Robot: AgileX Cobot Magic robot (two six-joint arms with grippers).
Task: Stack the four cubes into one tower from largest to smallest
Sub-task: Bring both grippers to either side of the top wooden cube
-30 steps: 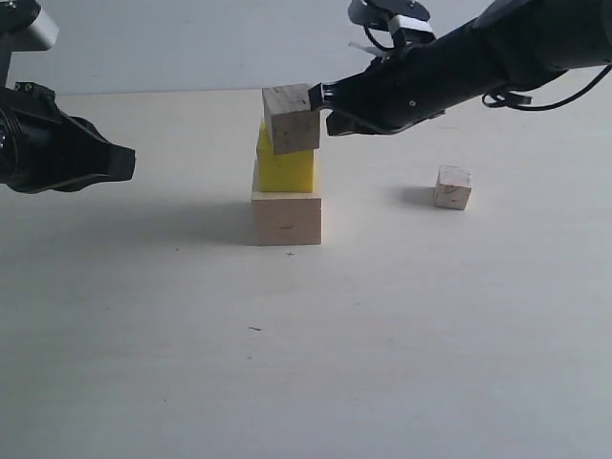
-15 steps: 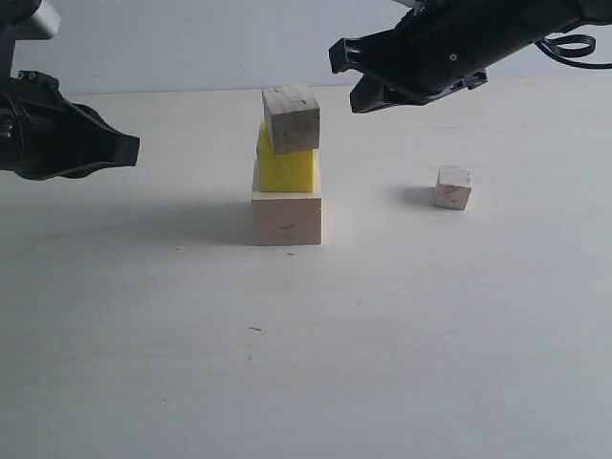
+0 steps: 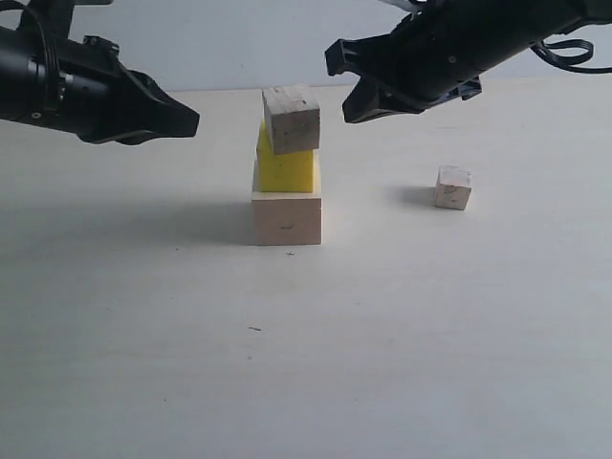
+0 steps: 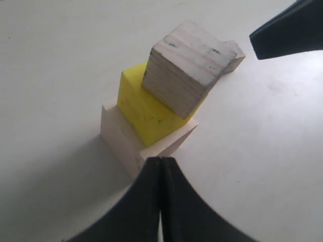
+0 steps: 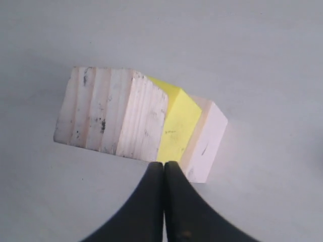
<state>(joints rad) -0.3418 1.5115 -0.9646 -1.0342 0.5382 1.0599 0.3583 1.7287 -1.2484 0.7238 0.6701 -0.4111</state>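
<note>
3 tiers stand near the middle of the table point(image 3: 316, 382): largest cube point(image 3: 287, 218), yellow cube point(image 3: 285, 172), and knotty cube point(image 3: 292, 119), which sits twisted and overhanging. Smallest cube point(image 3: 453, 187) lies apart, toward the right edge. Left gripper point(image 4: 160, 161) and right gripper point(image 5: 163, 164) are both pinched closed, empty. Risk: a nudge or an off-centre 4th tier topples it.

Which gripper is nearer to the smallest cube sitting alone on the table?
Right. The right gripper hangs near the tower's top, on the smallest cube's side. The left gripper is on the tower's far side, farther away.
</note>
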